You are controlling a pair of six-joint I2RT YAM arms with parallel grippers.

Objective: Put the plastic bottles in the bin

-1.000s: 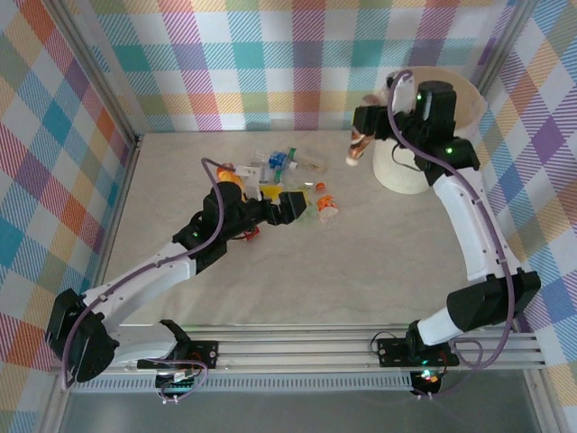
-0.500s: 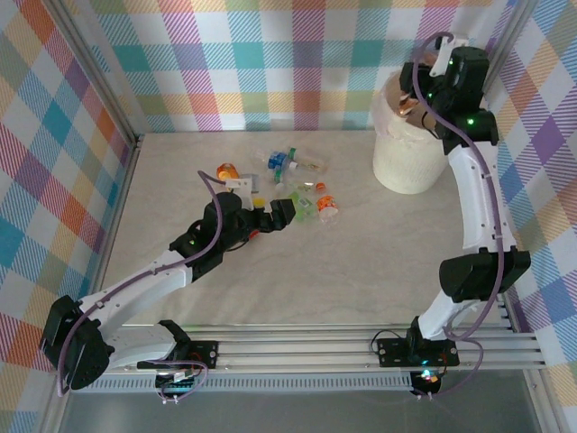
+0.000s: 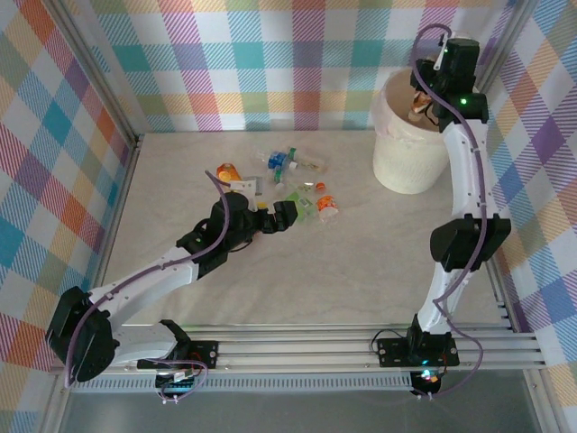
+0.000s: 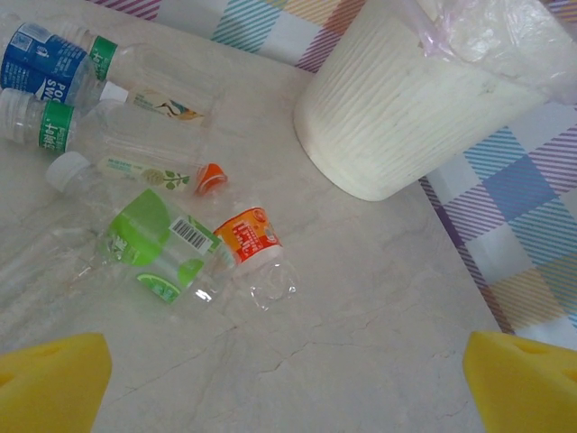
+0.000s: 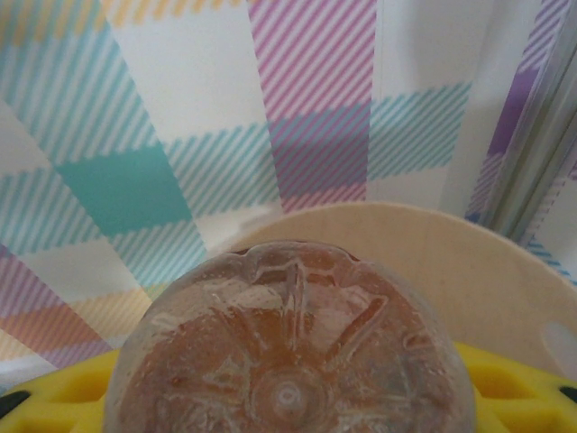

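- Your right gripper hangs over the mouth of the bin, which stands upright at the far right of the table.
- Its jaws are drawn in narrow on an orange-brown bottle, gripped above the bin's opening.
- In the right wrist view the bottle's moulded base faces you, with a yellow pad on each side. The bin's cream rim curves behind it.
- Your left gripper hovers near the middle of the table with its jaws spread wide and nothing between them.
- In the left wrist view its yellow fingertips sit at the two bottom corners, well apart.
- The loose bottles lie in a cluster just beyond the left gripper, well left of the bin.
- In that cluster a green-label bottle touches a crushed orange-label bottle.
- Farther off lie a clear bottle and a blue-label bottle.
- One orange bottle lies apart at the cluster's left.
- A thin liner drapes over the bin's rim.
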